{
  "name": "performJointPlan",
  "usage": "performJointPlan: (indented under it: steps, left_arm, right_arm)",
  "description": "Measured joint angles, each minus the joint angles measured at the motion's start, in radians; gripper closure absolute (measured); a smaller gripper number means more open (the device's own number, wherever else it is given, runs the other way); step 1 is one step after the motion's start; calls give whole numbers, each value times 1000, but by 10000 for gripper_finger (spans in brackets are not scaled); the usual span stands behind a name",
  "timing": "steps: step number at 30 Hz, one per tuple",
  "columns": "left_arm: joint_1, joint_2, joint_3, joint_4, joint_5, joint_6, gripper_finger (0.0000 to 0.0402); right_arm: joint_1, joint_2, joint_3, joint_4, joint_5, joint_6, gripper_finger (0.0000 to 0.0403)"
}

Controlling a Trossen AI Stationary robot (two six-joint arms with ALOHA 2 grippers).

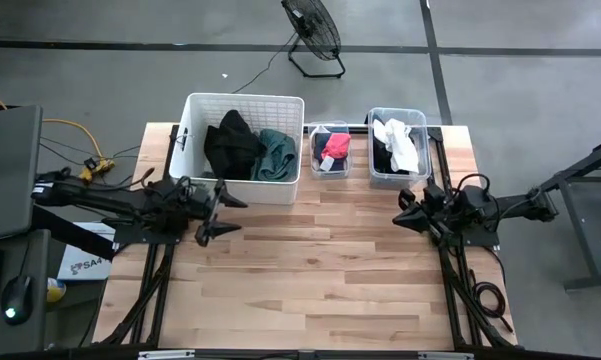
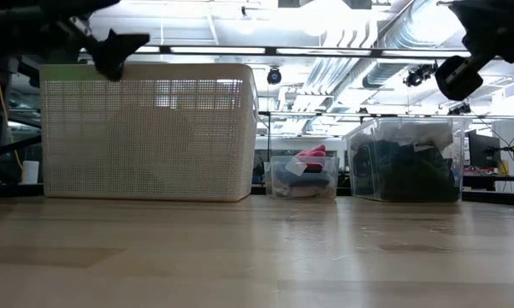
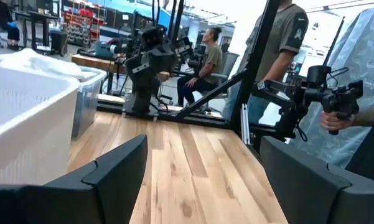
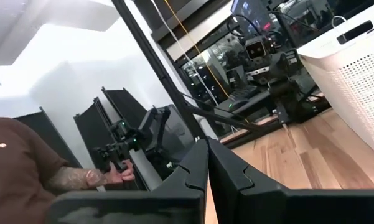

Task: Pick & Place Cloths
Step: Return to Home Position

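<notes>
As the soft fabric cloths (image 1: 232,143) lie in the white slatted plastic basket (image 1: 192,112) and two clear plastic tubs (image 1: 397,180) (none loose), we judge homing in hand, needing only retreat: left gripper (image 1: 235,215) spread before the basket, right gripper (image 1: 400,213) pressed together before the tubs.

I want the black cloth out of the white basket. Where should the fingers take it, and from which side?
Pinch the heaped-up bunch of the black cloth, coming straight down from above: the walls of the white basket close off every side, and the teal-green cloth lies beside it.
</notes>
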Motion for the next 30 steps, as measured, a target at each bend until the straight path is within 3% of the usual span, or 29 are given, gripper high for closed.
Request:
performJointPlan:
  steps: [11, 18, 30]
  left_arm:
    - [0, -172, -175, 46, 5, -4, 97]
    - [2, -235, -177, -42, 8, -11, 97]
    - [2, -241, -180, -56, 8, -98, 97]
  right_arm:
    - [0, 4, 0, 7, 49, 54, 398]
    - [0, 1, -1, -7, 108, 44, 398]
    - [0, 1, -1, -14, 66, 85, 398]
